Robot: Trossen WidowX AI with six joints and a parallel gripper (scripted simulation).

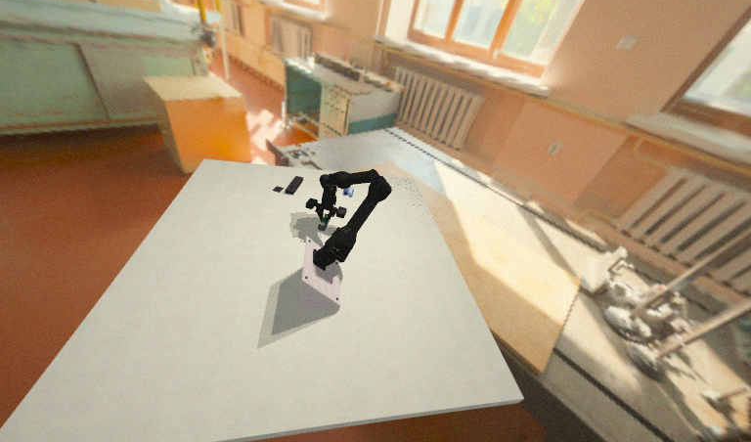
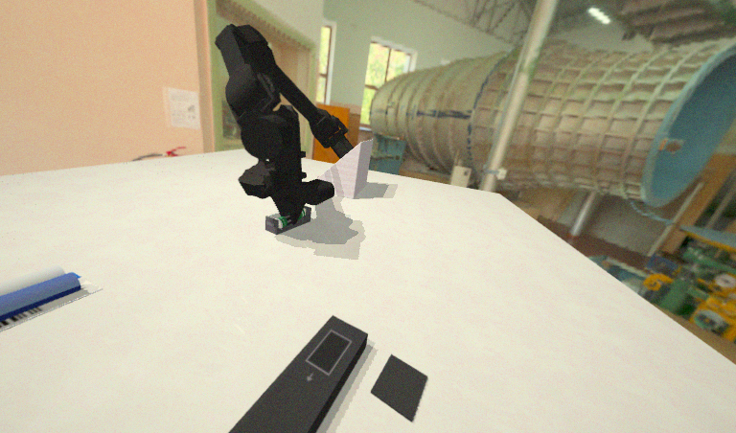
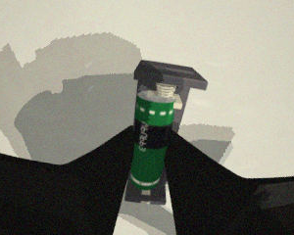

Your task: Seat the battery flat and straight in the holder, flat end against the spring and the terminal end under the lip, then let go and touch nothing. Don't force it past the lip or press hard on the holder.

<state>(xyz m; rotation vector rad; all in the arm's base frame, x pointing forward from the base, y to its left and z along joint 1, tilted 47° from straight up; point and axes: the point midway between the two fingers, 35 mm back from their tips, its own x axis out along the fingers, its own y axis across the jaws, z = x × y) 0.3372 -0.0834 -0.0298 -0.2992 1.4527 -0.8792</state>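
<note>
Squarely at frame center, clamped between gripper [image 3: 149,157] fingers: green battery [image 3: 150,140] (flat end up-frame), over holder [image 3: 169,78].

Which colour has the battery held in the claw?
Green with a black band and pale rings; the wrist view shows it best.

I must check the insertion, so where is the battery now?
In the wrist view the green battery sits centre frame, clamped in the gripper, over the dark holder, its terminal end at the lip.

The arm [image 2: 260,108] is finished throughout in matte black, with rounded, bulky joint housings linked by a slimmer straight segment. No markings or cables can be made out. It is mounted on a pale base plate [image 1: 318,282].
</note>
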